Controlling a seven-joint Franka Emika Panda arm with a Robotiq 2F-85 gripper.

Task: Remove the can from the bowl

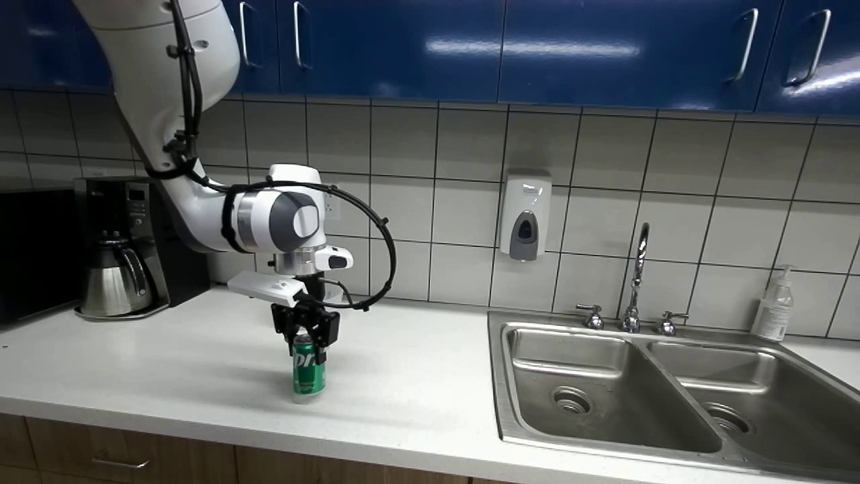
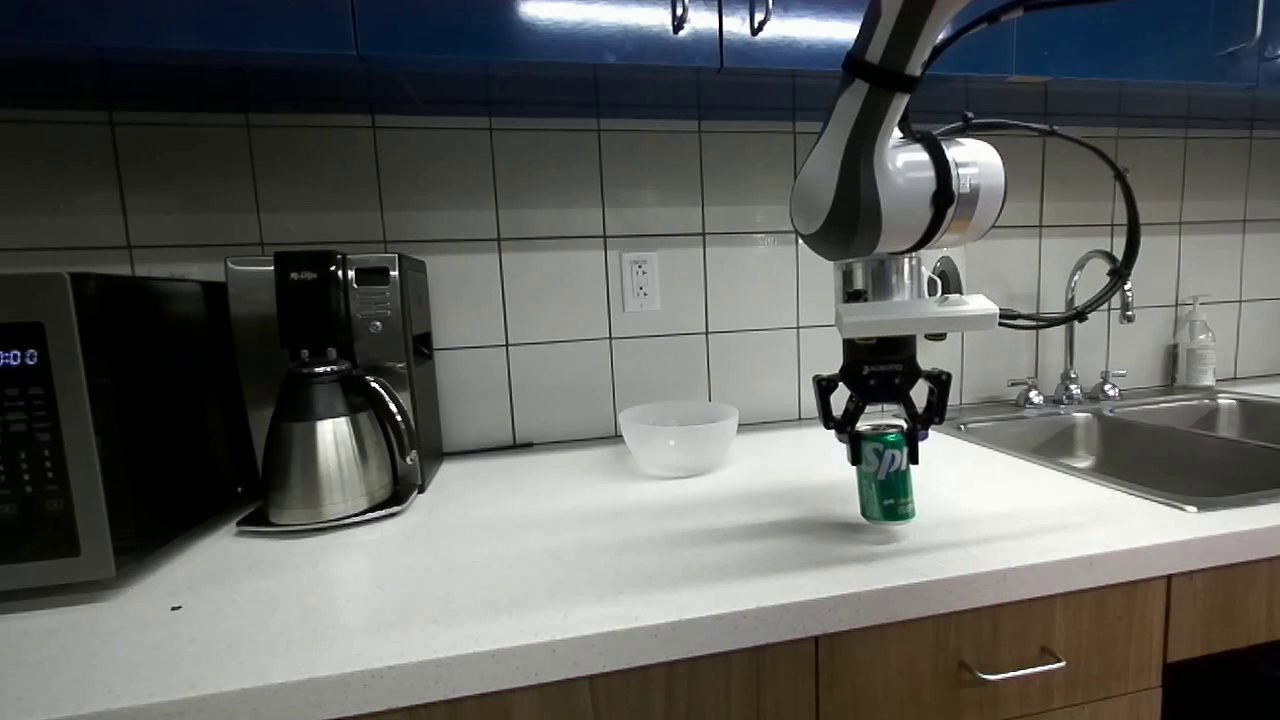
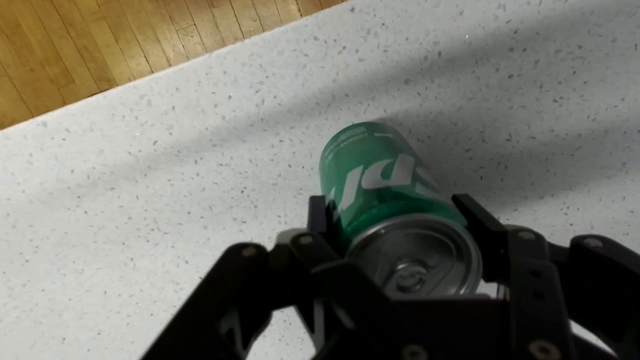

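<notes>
The green can [image 2: 886, 495] is upright between the two fingers of my gripper [image 2: 884, 455]. It also shows upright in an exterior view [image 1: 309, 382]. In the wrist view the can [image 3: 372, 160] is seen from above, with a finger against each side near its silver top. The gripper is shut on the can's upper part. The can's base is at or just above the counter; I cannot tell if it touches. The translucent whitish bowl [image 2: 680, 440] stands apart from the can, further back near the tiled wall. In the wrist view the bowl is out of view.
A coffee maker [image 2: 400, 300] with a steel carafe [image 2: 330, 450] and a microwave [image 2: 90, 430] stand at one end of the white counter [image 2: 500, 580]. A double steel sink [image 1: 500, 376] with a faucet [image 1: 631, 296] is at the other end. The counter's front edge is near the can.
</notes>
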